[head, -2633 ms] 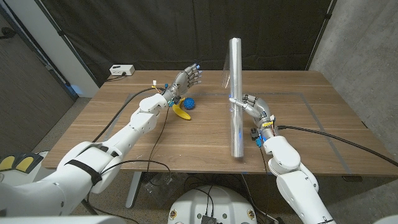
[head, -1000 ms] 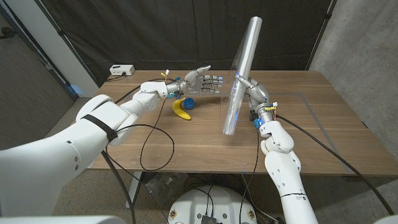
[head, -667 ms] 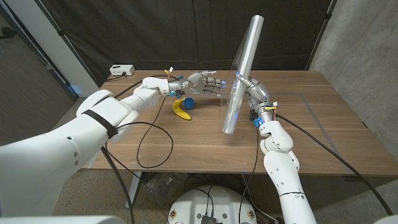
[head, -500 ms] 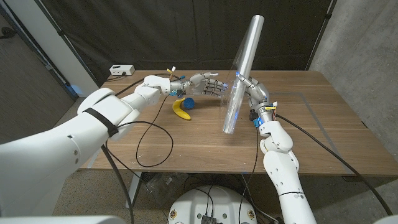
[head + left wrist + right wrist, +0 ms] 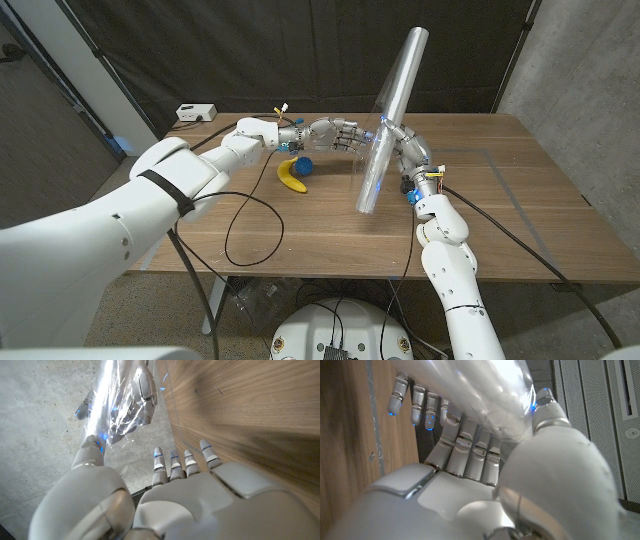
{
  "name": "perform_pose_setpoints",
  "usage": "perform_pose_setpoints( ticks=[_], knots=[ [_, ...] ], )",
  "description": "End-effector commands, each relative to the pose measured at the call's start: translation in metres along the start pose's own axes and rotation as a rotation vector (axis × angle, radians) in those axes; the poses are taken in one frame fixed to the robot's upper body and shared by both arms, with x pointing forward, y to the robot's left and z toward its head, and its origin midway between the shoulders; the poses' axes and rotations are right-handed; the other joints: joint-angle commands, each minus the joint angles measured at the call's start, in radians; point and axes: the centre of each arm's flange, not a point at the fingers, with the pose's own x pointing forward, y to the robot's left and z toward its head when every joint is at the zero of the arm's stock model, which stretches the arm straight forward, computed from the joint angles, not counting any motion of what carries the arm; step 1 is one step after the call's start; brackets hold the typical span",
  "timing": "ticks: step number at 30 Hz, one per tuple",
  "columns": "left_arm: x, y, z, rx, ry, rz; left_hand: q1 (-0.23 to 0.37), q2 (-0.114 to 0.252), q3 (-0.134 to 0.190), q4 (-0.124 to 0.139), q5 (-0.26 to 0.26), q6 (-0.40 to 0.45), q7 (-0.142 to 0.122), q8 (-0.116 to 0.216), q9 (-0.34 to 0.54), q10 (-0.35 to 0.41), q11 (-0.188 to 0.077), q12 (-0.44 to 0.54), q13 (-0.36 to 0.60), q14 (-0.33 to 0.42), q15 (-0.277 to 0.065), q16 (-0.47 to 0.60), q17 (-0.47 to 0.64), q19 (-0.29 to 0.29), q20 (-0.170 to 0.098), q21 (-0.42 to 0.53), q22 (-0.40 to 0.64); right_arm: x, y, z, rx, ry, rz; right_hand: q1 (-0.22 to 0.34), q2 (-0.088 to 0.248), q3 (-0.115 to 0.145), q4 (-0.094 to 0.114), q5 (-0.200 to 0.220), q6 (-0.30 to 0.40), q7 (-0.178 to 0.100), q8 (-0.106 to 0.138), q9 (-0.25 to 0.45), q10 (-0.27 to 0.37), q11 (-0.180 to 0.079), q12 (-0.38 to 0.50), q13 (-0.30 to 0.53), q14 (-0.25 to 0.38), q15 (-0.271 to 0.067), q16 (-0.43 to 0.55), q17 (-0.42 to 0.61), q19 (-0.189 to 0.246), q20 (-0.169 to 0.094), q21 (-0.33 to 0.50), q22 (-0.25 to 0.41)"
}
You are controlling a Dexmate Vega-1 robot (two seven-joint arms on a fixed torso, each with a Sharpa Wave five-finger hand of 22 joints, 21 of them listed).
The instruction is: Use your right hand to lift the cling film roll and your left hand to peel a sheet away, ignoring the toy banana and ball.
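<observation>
Objects number four on or over the tabletop (image 5: 300,225): one cling film roll (image 5: 390,118), one toy banana (image 5: 291,178), one blue ball (image 5: 303,165) and one white box (image 5: 195,113) at the far left edge. Gripped around its middle by the right hand (image 5: 398,146), the roll is lifted off the wood and tilted, upper end leaning right, with a loose clear sheet hanging at its left side. The left hand (image 5: 336,133) reaches across from the left, above the banana and ball, fingers extended and apart toward the sheet, holding nothing; whether the fingertips touch the film cannot be told. Banana and ball lie just beside each other.
</observation>
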Motion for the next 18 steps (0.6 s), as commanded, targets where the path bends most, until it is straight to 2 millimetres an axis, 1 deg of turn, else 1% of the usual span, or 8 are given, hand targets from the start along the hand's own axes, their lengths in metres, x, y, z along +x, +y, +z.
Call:
perform_pose_setpoints(
  ticks=[1, 4, 6, 10, 14, 16, 17, 18],
  knots=[
    [0.0110, -0.0108, 0.0154, -0.003, -0.125, -0.052, 0.065, 0.025, 0.024, 0.006, 0.004, 0.081, -0.053, 0.020, -0.002, 0.007, -0.020, 0.000, 0.001, -0.004, 0.002, 0.008, 0.000, 0.016, 0.004, 0.005, 0.007, 0.0055, -0.0031, -0.0068, 0.079, -0.015, 0.016, 0.151, 0.159, 0.157, -0.013, 0.009, 0.067, -0.063, 0.004, 0.004, 0.113, -0.103, 0.001, 0.003, 0.151, -0.194, 0.005, 0.000, 0.003, -0.130, 0.005, 0.003],
    [0.0120, -0.0122, 0.0201, 0.003, -0.155, -0.061, 0.116, 0.064, 0.041, 0.016, -0.014, 0.210, -0.041, 0.054, -0.006, 0.049, -0.044, 0.016, -0.001, 0.028, -0.021, 0.023, 0.001, 0.039, 0.004, 0.014, 0.009, 0.0061, -0.0043, -0.0074, 0.084, -0.015, 0.013, 0.150, 0.159, 0.158, -0.013, 0.009, 0.067, -0.063, 0.003, 0.004, 0.113, -0.103, 0.000, 0.004, 0.152, -0.194, 0.006, 0.001, 0.004, -0.129, 0.005, 0.003],
    [0.0110, -0.0121, 0.0227, 0.017, -0.165, -0.063, 0.143, 0.080, 0.046, 0.020, -0.033, 0.309, -0.027, 0.079, -0.009, 0.096, -0.072, 0.032, -0.001, 0.047, -0.033, 0.029, 0.001, 0.060, 0.003, 0.022, 0.009, 0.0064, -0.0051, -0.0078, 0.084, -0.016, 0.011, 0.149, 0.159, 0.159, -0.013, 0.009, 0.067, -0.063, 0.003, 0.004, 0.113, -0.103, -0.001, 0.004, 0.150, -0.194, 0.005, 0.000, 0.005, -0.129, 0.004, 0.004],
    [0.0090, -0.0122, 0.0244, 0.029, -0.189, -0.057, 0.186, 0.122, 0.060, 0.029, -0.063, 0.513, 0.029, 0.127, -0.015, 0.191, -0.112, 0.058, -0.001, 0.093, -0.066, 0.045, 0.004, 0.095, 0.002, 0.041, 0.012, 0.0071, -0.0059, -0.0087, 0.093, -0.019, 0.015, 0.149, 0.157, 0.161, -0.013, 0.010, 0.067, -0.063, 0.002, 0.005, 0.113, -0.104, -0.002, 0.005, 0.151, -0.194, 0.007, 0.001, 0.004, -0.129, 0.003, 0.004],
    [0.0066, -0.0112, 0.0244, 0.027, -0.222, -0.032, 0.243, 0.196, 0.099, 0.030, -0.077, 0.681, 0.032, 0.179, -0.009, 0.286, -0.153, 0.083, 0.008, 0.158, -0.115, 0.072, 0.010, 0.130, -0.010, 0.068, 0.018, 0.0086, -0.0071, -0.0108, 0.114, -0.015, 0.023, 0.148, 0.157, 0.163, -0.013, 0.010, 0.067, -0.063, 0.001, 0.005, 0.113, -0.103, -0.004, 0.005, 0.149, -0.195, 0.006, 0.000, 0.005, -0.129, 0.002, 0.004],
    [0.0053, -0.0099, 0.0246, 0.036, -0.223, -0.020, 0.265, 0.224, 0.117, 0.029, -0.082, 0.714, 0.039, 0.199, 0.002, 0.325, -0.170, 0.095, 0.015, 0.188, -0.136, 0.087, 0.016, 0.145, -0.014, 0.080, 0.021, 0.0097, -0.0080, -0.0131, 0.134, -0.012, 0.031, 0.147, 0.156, 0.164, -0.013, 0.011, 0.066, -0.064, 0.000, 0.005, 0.113, -0.105, -0.004, 0.006, 0.148, -0.195, 0.005, 0.000, 0.005, -0.128, 0.001, 0.005],
    [0.0050, -0.0096, 0.0246, 0.033, -0.226, -0.017, 0.273, 0.243, 0.129, 0.036, -0.088, 0.710, 0.038, 0.210, 0.015, 0.377, -0.192, 0.114, 0.028, 0.254, -0.177, 0.122, 0.032, 0.165, -0.031, 0.100, 0.028, 0.0102, -0.0083, -0.0144, 0.145, -0.006, 0.040, 0.146, 0.157, 0.166, -0.012, 0.011, 0.066, -0.065, -0.001, 0.005, 0.112, -0.109, -0.004, 0.007, 0.145, -0.194, 0.003, -0.002, 0.003, -0.128, -0.001, 0.004],
    [0.0048, -0.0093, 0.0248, 0.037, -0.225, -0.015, 0.276, 0.254, 0.136, 0.042, -0.089, 0.705, 0.039, 0.215, 0.021, 0.403, -0.182, 0.130, 0.038, 0.296, -0.192, 0.142, 0.045, 0.175, -0.040, 0.113, 0.033, 0.0107, -0.0087, -0.0160, 0.157, -0.001, 0.048, 0.145, 0.157, 0.167, -0.011, 0.011, 0.064, -0.067, -0.001, 0.007, 0.112, -0.110, -0.005, 0.008, 0.142, -0.194, 0.000, -0.005, 0.001, -0.127, -0.003, 0.004]
  ],
)
